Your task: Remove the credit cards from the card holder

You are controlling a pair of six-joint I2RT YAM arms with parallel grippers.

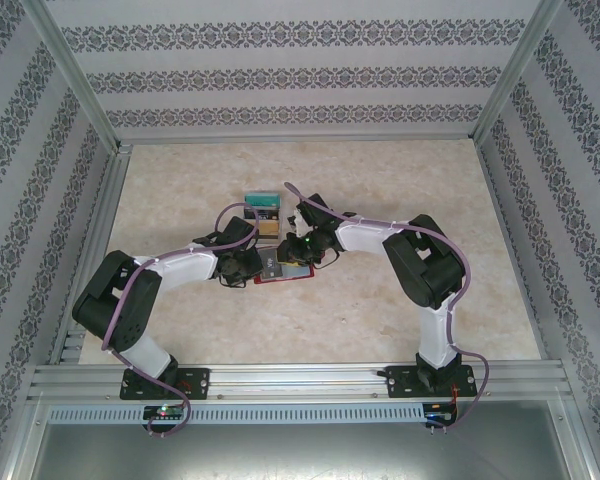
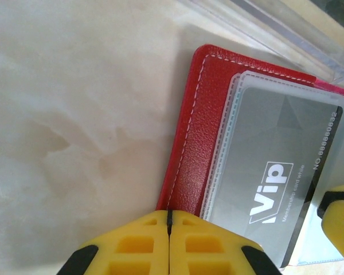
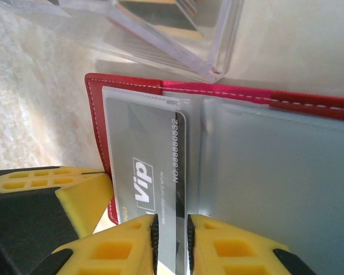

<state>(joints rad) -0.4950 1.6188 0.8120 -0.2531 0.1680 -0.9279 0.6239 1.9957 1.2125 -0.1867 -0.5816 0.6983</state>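
Left gripper jaws pinch the card holder's red edge; right gripper jaws are closing on the card.

Left hand pinched closed, right hand nearly closed, arms converging.

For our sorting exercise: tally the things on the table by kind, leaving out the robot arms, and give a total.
Red card holder, lying open: 1
Grey VIP card in its clear sleeve: 1
Clear plastic box behind the holder: 1
Total: 3
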